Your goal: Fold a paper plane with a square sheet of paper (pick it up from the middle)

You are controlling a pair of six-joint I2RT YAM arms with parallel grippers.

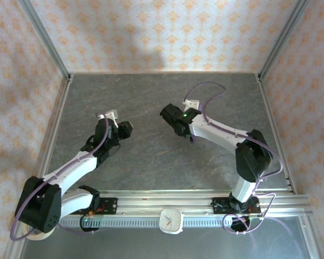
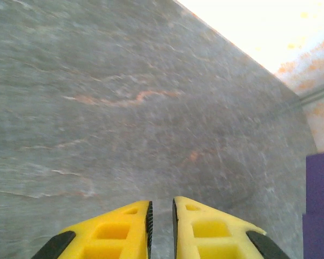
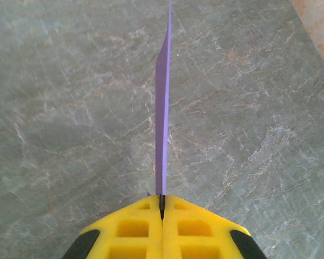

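My right gripper (image 3: 162,198) is shut on a thin, folded purple sheet of paper (image 3: 162,108). Seen edge-on, the paper sticks straight out from the closed fingertips and narrows to a point above the grey table. In the top view the right gripper (image 1: 166,113) hangs over the middle of the table, facing the left gripper (image 1: 128,128), with a gap between them. My left gripper (image 2: 162,204) has its yellow fingers (image 2: 124,226) slightly apart, with bare table showing between them. A flat purple face of the paper (image 2: 319,205) shows at the right edge of the left wrist view.
The grey stone-patterned table (image 1: 151,97) is boxed in by patterned walls and metal frame posts (image 1: 46,40). An aluminium rail (image 1: 167,200) runs along the near edge between the arm bases, with a white clock (image 1: 171,220) on it.
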